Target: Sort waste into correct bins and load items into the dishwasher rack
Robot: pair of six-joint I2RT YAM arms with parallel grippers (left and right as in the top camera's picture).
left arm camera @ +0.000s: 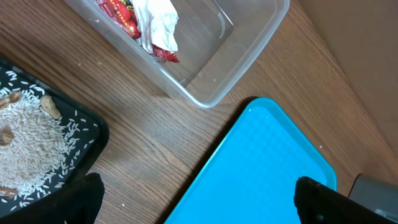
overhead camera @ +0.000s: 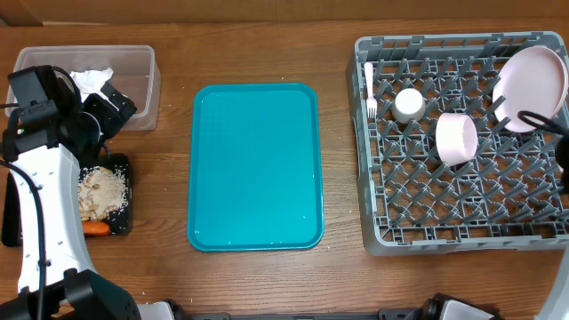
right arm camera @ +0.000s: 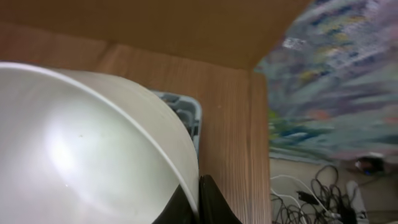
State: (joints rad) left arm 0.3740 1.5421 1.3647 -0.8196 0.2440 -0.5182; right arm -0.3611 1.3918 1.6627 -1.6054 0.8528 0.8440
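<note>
Pinching its rim, my right gripper (right arm camera: 196, 200) is pressed together on a white bowl; a plate (right arm camera: 81, 155) leans in the far right corner of the dishwasher rack (overhead camera: 444, 238). My left gripper (left arm camera: 198, 202) hangs spread wide over the table (left arm camera: 155, 130), between the clear tub (left arm camera: 249, 50) and the teal tray (left arm camera: 267, 162).

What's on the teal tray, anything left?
Empty. The teal tray shows only bare blue surface in the overhead view; nothing lies on it.

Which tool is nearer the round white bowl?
Right. The right tool grips the round white bowl by its rim; the left tool hangs far off by the clear plastic tub.
</note>
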